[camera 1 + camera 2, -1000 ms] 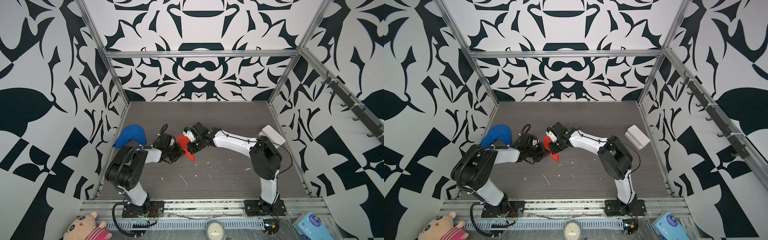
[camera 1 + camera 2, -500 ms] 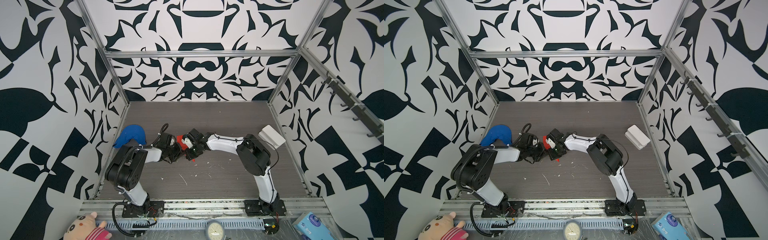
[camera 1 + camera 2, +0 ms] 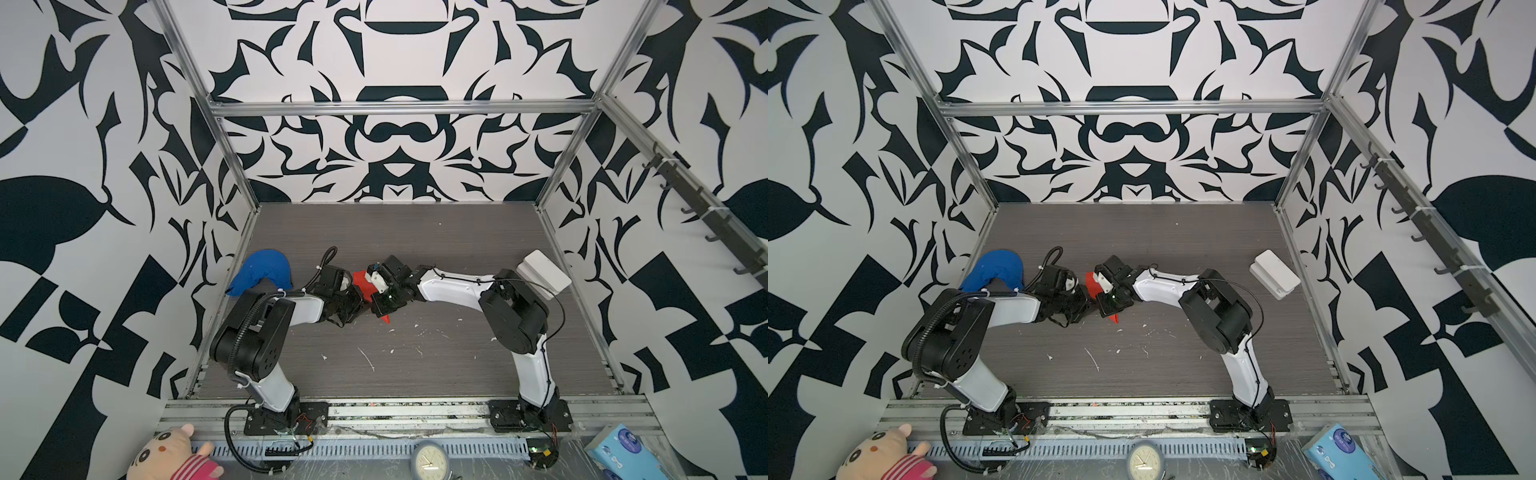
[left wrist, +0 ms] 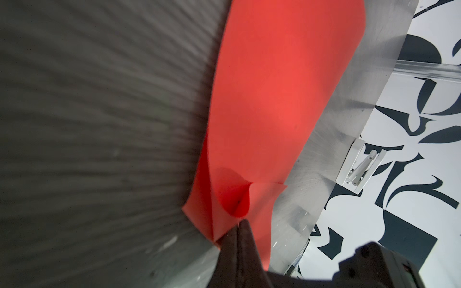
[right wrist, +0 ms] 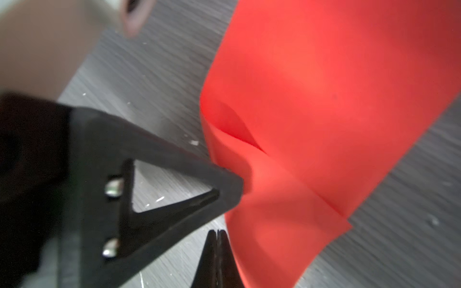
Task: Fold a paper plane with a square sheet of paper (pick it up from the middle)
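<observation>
The red square sheet of paper [image 3: 360, 277] [image 3: 1091, 279], partly folded into layers, sits left of the table's middle between my two grippers. In both top views only a red patch and a red tip show past the arms. My left gripper [image 3: 363, 301] [image 4: 240, 224] is shut, and its tips pinch the paper [image 4: 274, 87] where a curled fold runs into them. In the right wrist view a left finger [image 5: 174, 162] digs into the paper's [image 5: 324, 87] buckled edge. My right gripper [image 3: 379, 311] [image 5: 216, 233] is shut and holds nothing, right beside that edge.
A blue cloth lump [image 3: 262, 274] lies at the left wall behind the left arm. A white box [image 3: 542, 276] [image 4: 359, 169] rests by the right wall. White scraps [image 3: 365, 357] dot the dark table. A plush toy [image 3: 174, 457], a clock and a tissue pack lie beyond the front rail.
My right gripper has moved down, beside the left gripper, and now covers most of the red paper. The left arm has held still.
</observation>
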Action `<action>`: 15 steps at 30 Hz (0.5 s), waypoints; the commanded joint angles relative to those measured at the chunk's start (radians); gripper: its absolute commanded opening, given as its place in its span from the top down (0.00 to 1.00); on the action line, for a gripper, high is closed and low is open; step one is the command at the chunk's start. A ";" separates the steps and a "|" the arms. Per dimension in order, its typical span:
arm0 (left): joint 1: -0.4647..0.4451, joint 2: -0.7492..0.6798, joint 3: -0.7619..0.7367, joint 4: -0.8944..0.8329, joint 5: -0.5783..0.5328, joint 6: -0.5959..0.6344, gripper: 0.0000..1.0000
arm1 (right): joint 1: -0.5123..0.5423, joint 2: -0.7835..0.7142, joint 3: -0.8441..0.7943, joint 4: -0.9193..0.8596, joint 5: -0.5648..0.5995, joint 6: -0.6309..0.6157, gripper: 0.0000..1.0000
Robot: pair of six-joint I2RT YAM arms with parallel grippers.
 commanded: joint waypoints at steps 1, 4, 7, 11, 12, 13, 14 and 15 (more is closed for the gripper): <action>0.005 0.039 -0.018 -0.152 -0.089 0.010 1.00 | -0.006 -0.010 0.014 -0.019 0.024 0.006 1.00; 0.005 0.038 -0.017 -0.154 -0.092 0.010 1.00 | -0.005 -0.005 0.008 -0.032 0.023 0.003 1.00; 0.004 0.038 -0.018 -0.156 -0.096 0.008 1.00 | -0.006 -0.011 -0.004 -0.043 0.032 -0.002 1.00; 0.004 0.043 -0.016 -0.158 -0.100 0.008 1.00 | -0.007 -0.029 -0.021 -0.066 0.020 -0.020 1.00; 0.004 0.043 -0.016 -0.161 -0.103 0.008 1.00 | -0.007 -0.037 -0.026 -0.072 0.019 -0.025 1.00; 0.004 0.043 -0.016 -0.164 -0.107 0.008 1.00 | -0.007 -0.047 -0.034 -0.080 0.022 -0.030 1.00; 0.005 0.043 -0.017 -0.165 -0.109 0.008 1.00 | -0.007 -0.059 -0.043 -0.085 0.026 -0.034 1.00; 0.005 0.043 -0.016 -0.165 -0.109 0.008 1.00 | -0.007 -0.071 -0.051 -0.087 0.030 -0.040 1.00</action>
